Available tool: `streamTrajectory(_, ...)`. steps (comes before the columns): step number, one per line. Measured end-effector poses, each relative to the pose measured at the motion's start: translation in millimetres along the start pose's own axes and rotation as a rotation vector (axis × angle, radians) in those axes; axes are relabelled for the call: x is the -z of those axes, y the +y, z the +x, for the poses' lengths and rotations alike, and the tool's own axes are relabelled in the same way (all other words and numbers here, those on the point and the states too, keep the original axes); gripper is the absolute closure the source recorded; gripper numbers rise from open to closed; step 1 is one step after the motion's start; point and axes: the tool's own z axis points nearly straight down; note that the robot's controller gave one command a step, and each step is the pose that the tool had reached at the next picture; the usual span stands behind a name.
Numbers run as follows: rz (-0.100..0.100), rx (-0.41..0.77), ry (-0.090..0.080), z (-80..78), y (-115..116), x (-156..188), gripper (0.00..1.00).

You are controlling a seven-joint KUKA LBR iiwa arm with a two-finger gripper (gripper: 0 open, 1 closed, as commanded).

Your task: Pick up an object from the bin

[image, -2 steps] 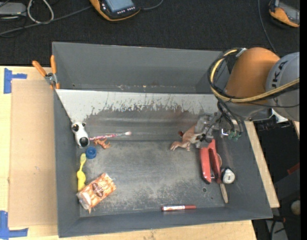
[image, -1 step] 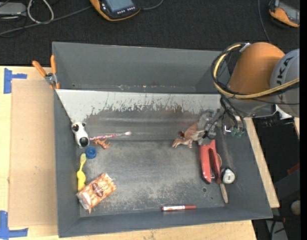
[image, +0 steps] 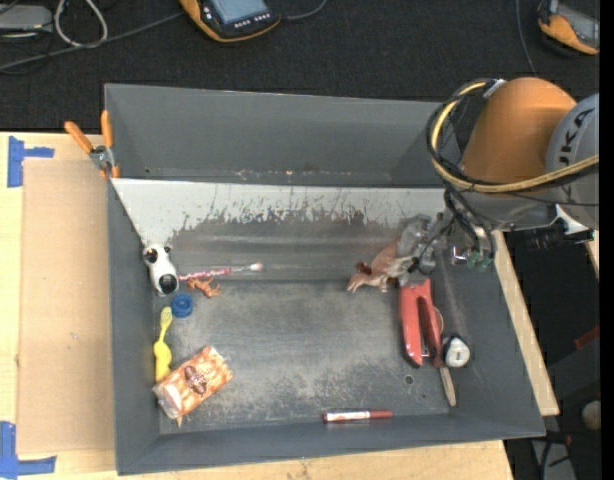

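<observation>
The gripper (image: 423, 250) hangs low at the right side of the bin (image: 287, 138), near the back wall and right against a small brown toy animal (image: 379, 272). Whether it is apart or clamped cannot be told. A red tool (image: 415, 324) lies just beside, toward the front.

A rounded orange cover (image: 522, 128) rises just above and to the right of the grey metal end effector (image: 423, 246), next to a pale grey casing (image: 579, 133) with black lettering. Black and yellow cables (image: 449, 138) loop round the cover. Thin wires (image: 459, 230) and a small green part (image: 477, 259) hang just right of the end effector.
</observation>
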Motion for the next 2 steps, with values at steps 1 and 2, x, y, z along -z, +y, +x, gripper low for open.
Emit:
streamTrajectory(1, 0.000, 0.001, 0.002, 0.5, 0.2, 13.6, 1.00)
streamTrajectory(2, -0.001, 0.002, 0.002, 0.5, 0.2, 29.6, 1.00)
